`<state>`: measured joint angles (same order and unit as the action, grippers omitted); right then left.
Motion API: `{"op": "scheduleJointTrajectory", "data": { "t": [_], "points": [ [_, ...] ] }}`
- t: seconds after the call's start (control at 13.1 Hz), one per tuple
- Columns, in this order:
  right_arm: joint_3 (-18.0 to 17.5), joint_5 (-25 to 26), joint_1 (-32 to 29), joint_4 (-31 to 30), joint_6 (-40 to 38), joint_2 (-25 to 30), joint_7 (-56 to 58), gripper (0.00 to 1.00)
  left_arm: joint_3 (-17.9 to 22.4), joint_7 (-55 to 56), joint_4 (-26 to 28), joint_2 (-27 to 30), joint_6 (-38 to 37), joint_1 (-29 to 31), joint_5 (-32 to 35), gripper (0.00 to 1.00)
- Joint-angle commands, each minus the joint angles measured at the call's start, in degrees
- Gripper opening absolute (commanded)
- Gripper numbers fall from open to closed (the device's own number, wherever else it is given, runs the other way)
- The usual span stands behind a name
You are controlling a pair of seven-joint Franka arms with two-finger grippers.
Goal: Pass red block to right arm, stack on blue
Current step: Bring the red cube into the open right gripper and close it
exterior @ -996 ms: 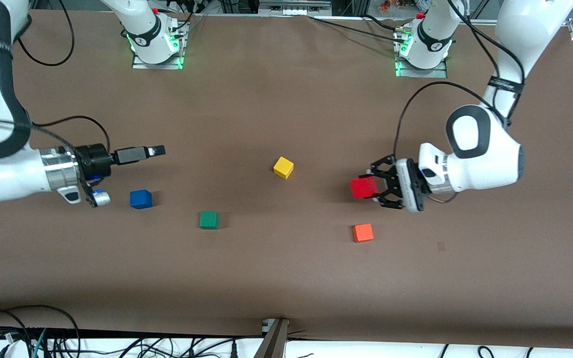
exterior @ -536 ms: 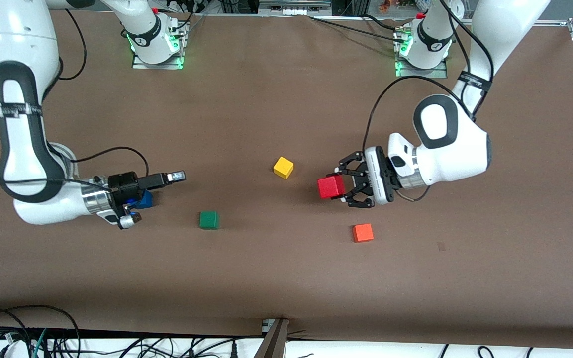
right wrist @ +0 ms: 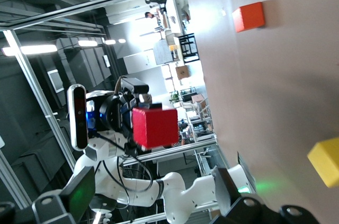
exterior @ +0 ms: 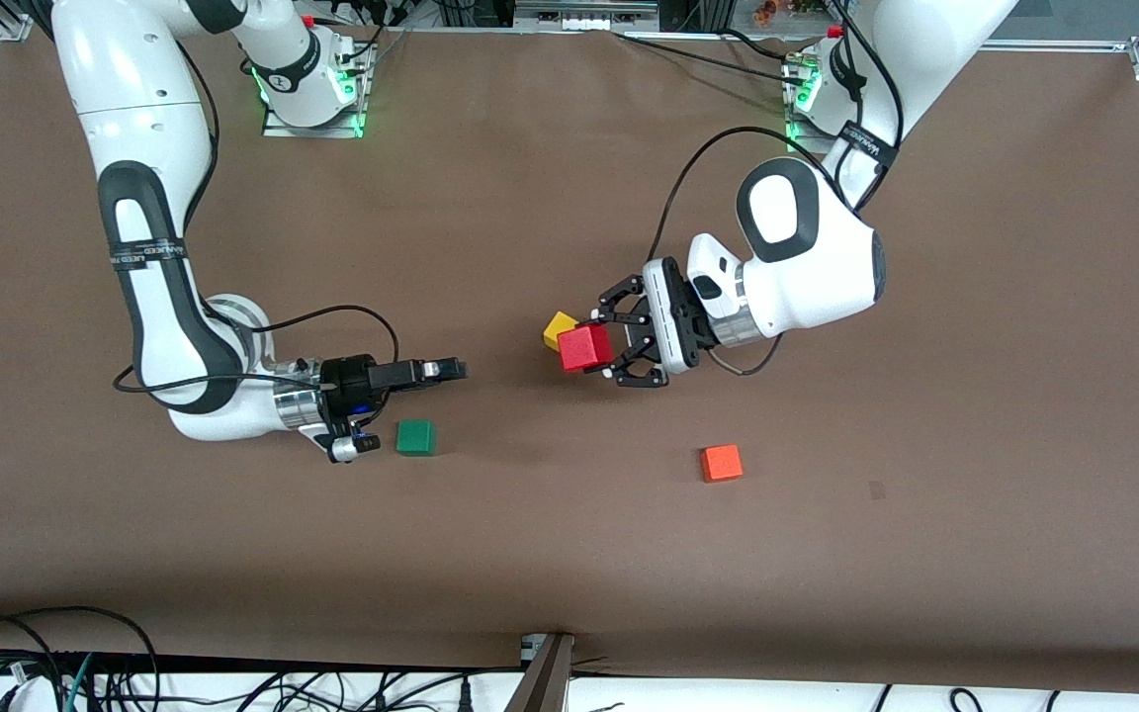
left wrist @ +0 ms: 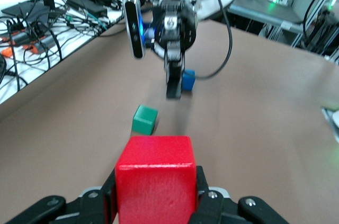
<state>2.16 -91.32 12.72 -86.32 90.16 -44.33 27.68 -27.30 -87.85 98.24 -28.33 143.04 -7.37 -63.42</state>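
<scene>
My left gripper (exterior: pixel 601 349) is shut on the red block (exterior: pixel 584 348) and holds it in the air over the table's middle, partly covering a yellow cube. The block fills the foreground of the left wrist view (left wrist: pixel 154 179), between the black fingers (left wrist: pixel 209 205). My right gripper (exterior: pixel 447 370) is open and empty, lying level and pointing at the red block with a gap between them. The right wrist view shows the red block (right wrist: pixel 154 127) straight ahead. The blue cube (left wrist: pixel 188 80) sits on the table under the right arm's wrist and is hidden in the front view.
A green cube (exterior: pixel 415 437) lies beside the right wrist, nearer to the front camera. A yellow cube (exterior: pixel 556 326) sits at the table's middle. An orange cube (exterior: pixel 721 463) lies nearer to the front camera, toward the left arm's end. Cables run along the front edge.
The left arm has carried the red block toward the right arm's end, up to the yellow cube. The right gripper has moved toward the middle, and its wrist now covers the blue cube.
</scene>
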Motion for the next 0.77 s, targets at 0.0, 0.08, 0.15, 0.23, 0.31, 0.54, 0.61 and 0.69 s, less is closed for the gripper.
{"op": "scheduleJointTrajectory", "data": {
  "t": [0.0, 0.08, 0.15, 0.23, 0.31, 0.54, 0.61, 0.69],
  "points": [
    [0.1, -3.9, 1.3, -1.8, 1.9, -0.4, 6.1, 1.0, -0.2, -2.1, -2.7, -1.5, 3.3, -2.6, -4.5, 0.0],
    [0.1, -6.1, 1.9, -2.3, 1.6, -0.8, 7.6, 1.0, -0.2, -2.1, -2.9, -2.2, 4.4, -3.3, -4.9, 0.0],
    [0.1, -7.9, 2.6, -3.0, 1.6, -0.8, 8.5, 1.0, -0.2, -2.1, -4.5, -3.3, 4.7, -4.0, -5.0, 0.0],
    [0.1, -9.9, 3.0, -3.8, 1.3, -0.8, 8.6, 1.0, -0.2, -2.1, -5.9, -4.5, 5.4, -4.6, -5.3, 0.0],
    [0.0, -11.3, 3.0, -3.9, 0.7, -0.7, 8.6, 1.0, -0.2, -2.1, -6.9, -5.6, 7.0, -5.5, -5.4, 0.0],
    [-0.4, -13.7, 3.4, -5.8, -0.9, -0.7, 11.2, 1.0, -0.2, -2.1, -8.8, -7.1, 8.1, -6.3, -5.4, 0.0],
    [-1.2, -14.2, 3.4, -6.4, -1.4, -0.7, 11.9, 1.0, -0.2, -2.0, -8.9, -7.2, 8.2, -6.4, -5.8, 0.0],
    [-1.5, -15.1, 3.4, -6.8, -1.4, -0.7, 12.6, 1.0, -0.1, -2.0, -8.9, -7.3, 8.2, -6.9, -6.2, 0.0]
  ]
}}
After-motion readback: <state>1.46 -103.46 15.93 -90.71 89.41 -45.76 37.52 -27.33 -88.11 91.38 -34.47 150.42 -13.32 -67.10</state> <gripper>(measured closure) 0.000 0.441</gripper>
